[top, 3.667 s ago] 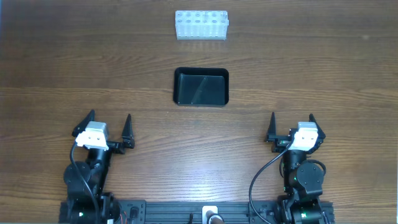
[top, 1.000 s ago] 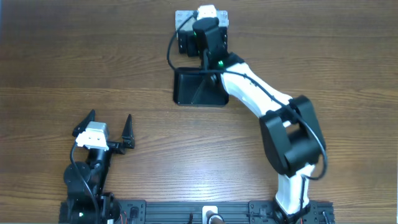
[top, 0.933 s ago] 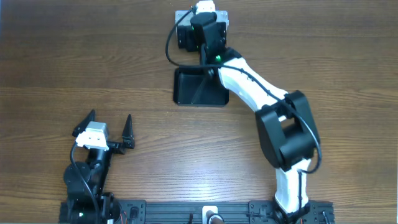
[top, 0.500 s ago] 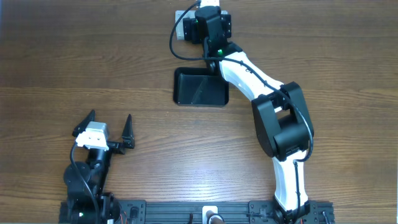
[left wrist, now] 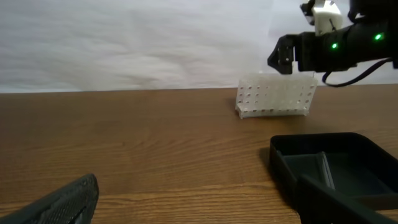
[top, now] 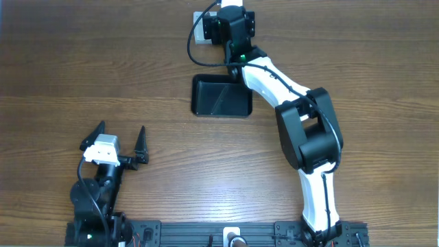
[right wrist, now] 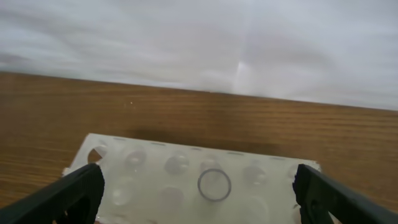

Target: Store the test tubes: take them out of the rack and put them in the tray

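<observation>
- Over rack (left wrist: 277, 94): right end effector (right wrist: 200, 190), fingers spread wide.
- Near counter (top: 384, 82) front-left: left end effector (top: 121, 127), fingers likewise spread.
- Tray (top: 195, 96) just short of rack, apart.

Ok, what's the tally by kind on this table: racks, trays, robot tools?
test tube rack: 1
black tray: 1
tools: 2 (left tool, right tool)
Total: 4
</observation>
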Controlling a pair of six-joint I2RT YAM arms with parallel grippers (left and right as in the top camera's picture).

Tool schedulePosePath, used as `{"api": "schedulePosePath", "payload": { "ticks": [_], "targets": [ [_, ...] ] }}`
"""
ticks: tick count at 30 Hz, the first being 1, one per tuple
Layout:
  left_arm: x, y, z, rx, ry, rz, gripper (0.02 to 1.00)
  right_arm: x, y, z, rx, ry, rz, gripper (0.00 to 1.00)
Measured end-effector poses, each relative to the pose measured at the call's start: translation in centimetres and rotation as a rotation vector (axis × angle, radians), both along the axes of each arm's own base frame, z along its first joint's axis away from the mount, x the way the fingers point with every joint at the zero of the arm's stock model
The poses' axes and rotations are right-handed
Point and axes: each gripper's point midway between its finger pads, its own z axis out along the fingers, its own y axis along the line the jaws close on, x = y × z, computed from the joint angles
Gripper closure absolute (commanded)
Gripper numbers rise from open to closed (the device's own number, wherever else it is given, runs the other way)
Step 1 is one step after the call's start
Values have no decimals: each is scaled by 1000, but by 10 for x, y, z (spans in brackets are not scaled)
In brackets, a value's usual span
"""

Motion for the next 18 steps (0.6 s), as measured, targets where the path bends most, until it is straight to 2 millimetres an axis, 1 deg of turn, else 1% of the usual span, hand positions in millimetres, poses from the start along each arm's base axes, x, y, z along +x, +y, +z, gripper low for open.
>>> {"api": "schedulePosePath", "payload": {
  "ticks": [4,8,17,18],
  "targets": [
    [0,0,0,0,0,0,18,2,1,-12,-6,4,2,49],
    [0,0,0,0,0,0,18,4,2,-12,-2,-10,3,93],
    [0,0,0,0,0,0,18,5,2,-11,-4,-14,4,264],
    [0,0,0,0,0,0,18,5,2,-11,-3,-13,4,299]
  ]
}}
